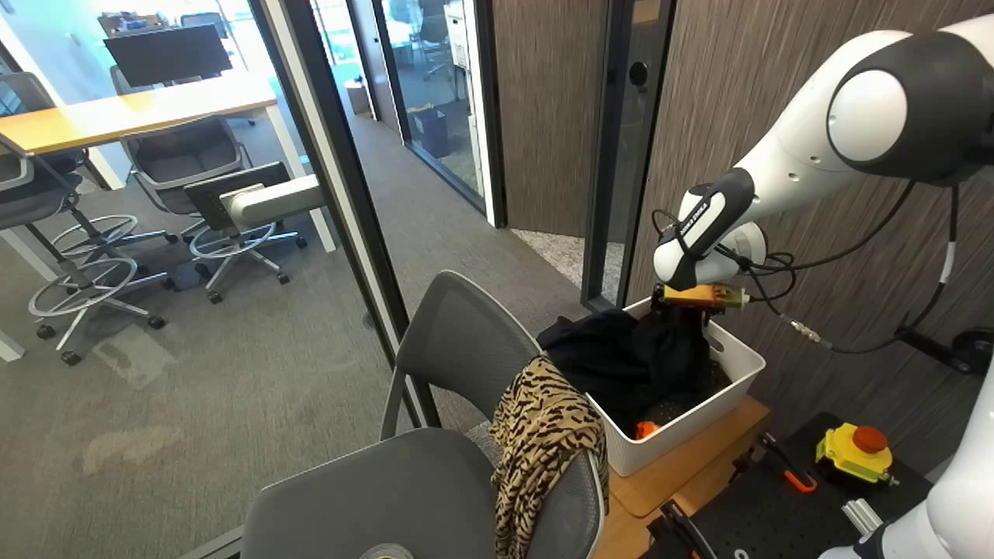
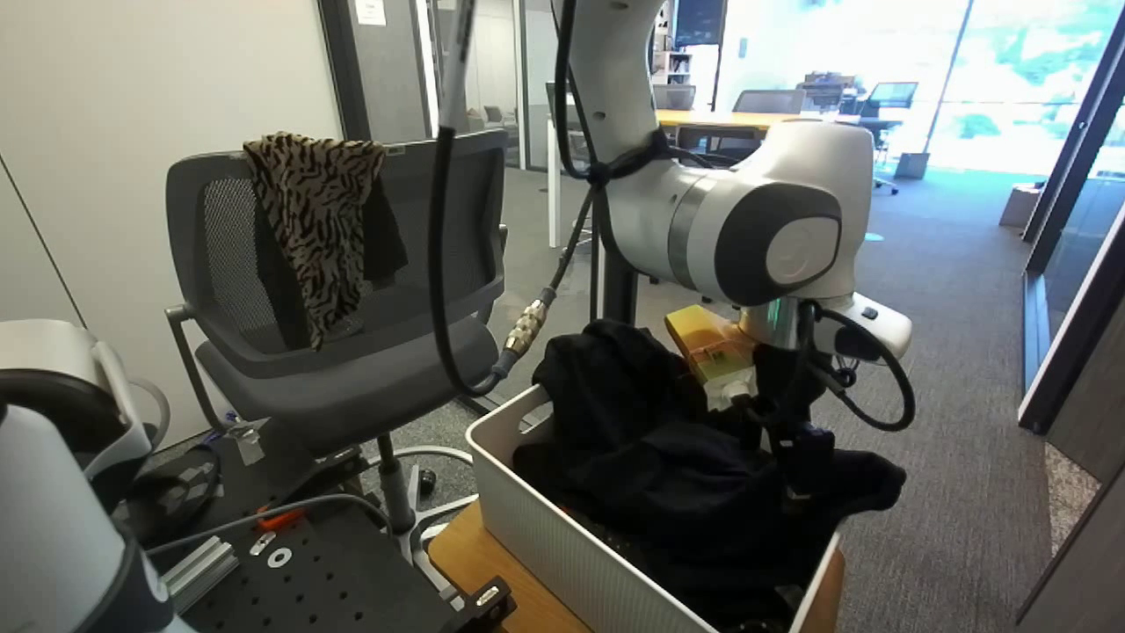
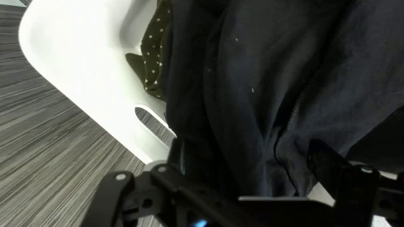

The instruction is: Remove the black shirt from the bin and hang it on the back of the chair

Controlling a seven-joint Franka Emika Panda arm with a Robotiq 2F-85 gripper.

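Straddling a ridge of the black shirt [image 3: 252, 78], heaped in the white bin [image 2: 554, 554], here's the gripper [image 3: 247, 148], jaws spread wide, presumably so one squeeze gathers enough cloth to carry to the chair back [image 1: 466, 338].

The shirt [image 3: 252, 88] hides much inside the bin [image 3: 79, 63] from you; your wrist view crops both. In an exterior view, the bottom edge cuts the chair [image 1: 411, 481].

Both exterior views look down from farther back, sharing the grey chair [image 2: 453, 207] and bin [image 1: 683, 423]; the wrist view faces close down, bin wall [image 3: 88, 63] upper left.
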